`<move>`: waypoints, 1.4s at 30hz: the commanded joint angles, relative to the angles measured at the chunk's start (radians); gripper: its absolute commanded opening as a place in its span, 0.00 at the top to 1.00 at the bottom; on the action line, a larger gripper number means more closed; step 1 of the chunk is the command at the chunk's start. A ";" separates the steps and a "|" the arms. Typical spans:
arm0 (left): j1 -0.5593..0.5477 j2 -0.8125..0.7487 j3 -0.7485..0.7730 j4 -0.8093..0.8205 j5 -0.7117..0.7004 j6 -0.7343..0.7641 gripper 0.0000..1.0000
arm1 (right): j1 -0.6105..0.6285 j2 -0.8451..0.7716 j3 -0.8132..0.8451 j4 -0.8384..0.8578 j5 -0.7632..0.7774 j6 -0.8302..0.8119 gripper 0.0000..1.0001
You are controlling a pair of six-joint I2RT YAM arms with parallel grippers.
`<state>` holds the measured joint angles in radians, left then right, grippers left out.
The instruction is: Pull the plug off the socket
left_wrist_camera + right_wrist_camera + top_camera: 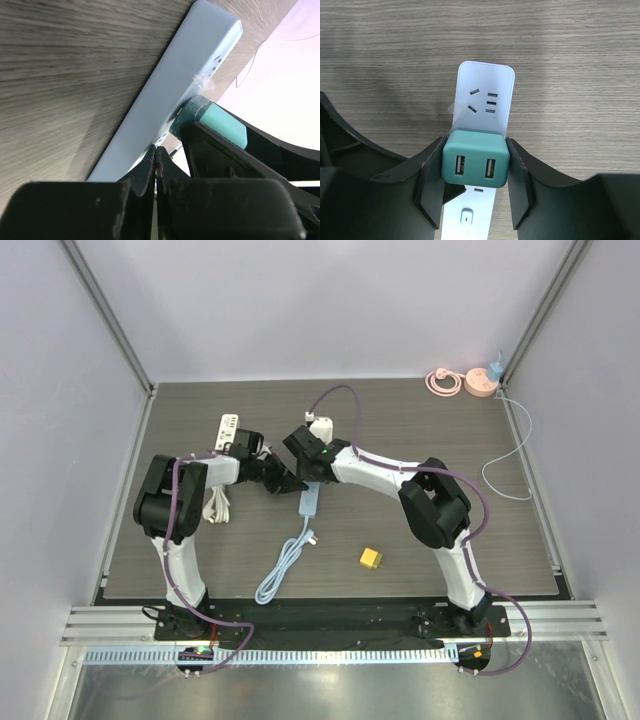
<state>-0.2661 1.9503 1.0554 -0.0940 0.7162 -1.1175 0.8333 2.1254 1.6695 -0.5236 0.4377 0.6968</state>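
A teal plug (475, 165) with two USB ports sits in a pale blue power strip (485, 97) lying on the wooden table. My right gripper (475, 169) is shut on the plug, one finger on each side. In the top view the right gripper (313, 466) is over the strip's far end (310, 501). My left gripper (156, 151) is shut and empty, its tips against the strip's side (165, 105), just beside the plug (225, 125). In the top view the left gripper (291, 483) lies left of the strip.
The strip's pale cable (284, 566) runs toward the near edge. A yellow plug (371, 558) lies at front right. A white power strip (228, 427) and a white adapter (320, 427) lie behind the grippers. Pink items (462, 383) are at the far right.
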 commanded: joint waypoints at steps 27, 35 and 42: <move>-0.005 0.088 -0.029 -0.113 -0.153 0.067 1.00 | 0.010 -0.220 -0.082 0.220 -0.062 0.013 0.99; -0.004 0.094 -0.029 -0.110 -0.144 0.064 1.00 | 0.010 -0.266 -0.143 0.243 -0.042 0.015 0.99; -0.004 0.095 -0.031 -0.107 -0.144 0.064 1.00 | 0.058 -0.275 -0.177 0.301 0.046 -0.002 0.99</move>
<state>-0.2756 1.9743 1.0615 -0.1024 0.7906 -1.1145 0.8360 2.0006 1.4540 -0.3569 0.4049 0.6903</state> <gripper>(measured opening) 0.002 0.507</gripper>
